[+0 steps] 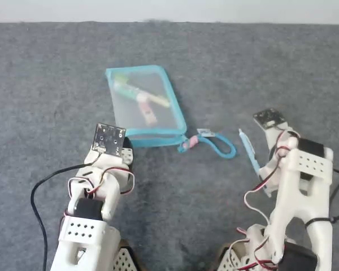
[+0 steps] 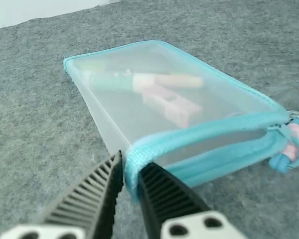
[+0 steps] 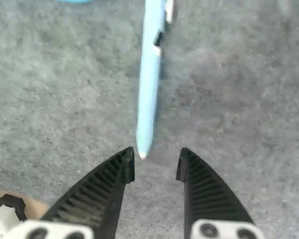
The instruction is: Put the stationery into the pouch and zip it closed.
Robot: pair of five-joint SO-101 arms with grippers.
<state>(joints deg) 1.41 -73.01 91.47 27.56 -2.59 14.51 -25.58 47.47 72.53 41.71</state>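
High view looks down on a grey felt mat (image 1: 56, 73) with two white robot arms at its near edge. A translucent pouch (image 1: 144, 104) with turquoise trim lies flat between and beyond them. Several pieces of stationery (image 2: 159, 87), green, yellow and pink, are already inside it, seen through the mesh. A turquoise wrist strap (image 1: 220, 145) and a small pink charm (image 2: 293, 135) trail from the pouch's zip end.

One item is still out: a pale blue pen (image 1: 250, 151) lies on the mat, well apart from the pouch. The right gripper (image 3: 155, 160) hovers just over the pen's near tip with its jaws spread, not touching it. The left gripper (image 2: 129, 169) is pressed onto the pouch's corner, pinching the turquoise zip edge.

By my reckoning the task is well along but unfinished: the pen must go in and the zip be drawn. Whether the zip is open I cannot tell.

No brand, label or writing is legible on any item.
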